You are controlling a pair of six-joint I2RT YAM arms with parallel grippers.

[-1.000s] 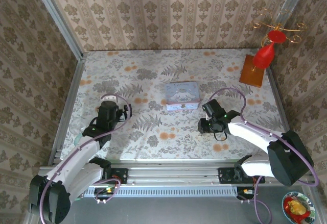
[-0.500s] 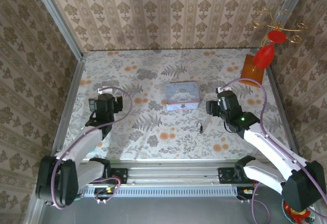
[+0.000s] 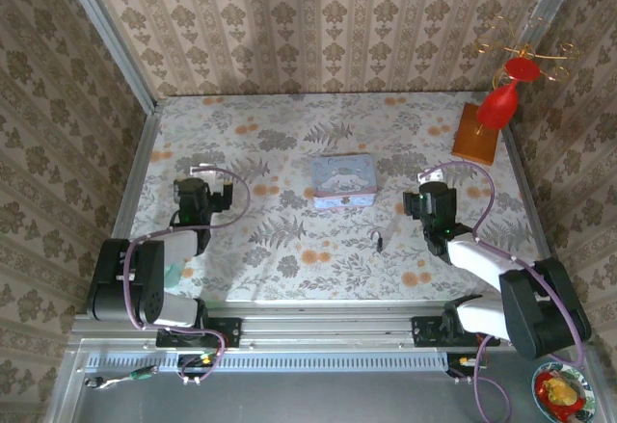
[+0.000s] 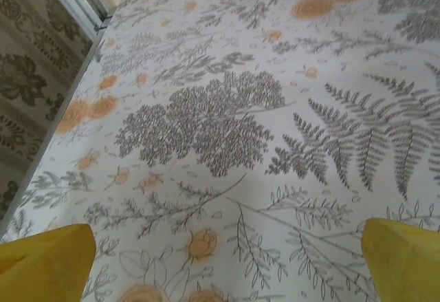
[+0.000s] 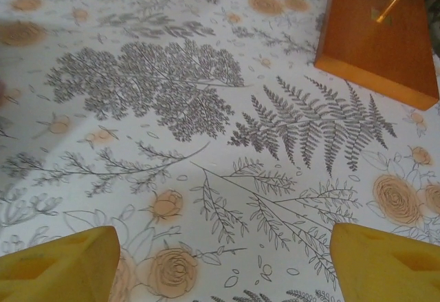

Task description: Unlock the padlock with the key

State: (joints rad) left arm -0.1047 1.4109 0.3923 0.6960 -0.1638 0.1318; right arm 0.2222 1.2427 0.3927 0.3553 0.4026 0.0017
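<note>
The padlock (image 3: 378, 241) is a tiny dark block with a thin curved shackle, lying on the floral tablecloth in front of the tin. It is too small for me to tell the key apart from it. My right gripper (image 3: 430, 198) stands open to the right of the padlock, well apart from it. In the right wrist view its yellow fingertips (image 5: 58, 264) frame bare cloth, with the right gripper (image 5: 223, 271) holding nothing. My left gripper (image 3: 199, 192) is open at the left side, and in the left wrist view its gripper (image 4: 227, 278) has only cloth between wide yellow fingertips (image 4: 45, 261).
A pale blue-grey tin (image 3: 343, 181) sits at the table's middle. An orange wooden base (image 3: 479, 134) with a gold wire stand and red ornaments is at the back right, also close ahead as the wooden base (image 5: 378, 37). Wallpapered walls enclose three sides.
My right gripper opened and pulled back to the right, leaving the padlock lying on the cloth. My left arm moved slightly farther out from its base.
</note>
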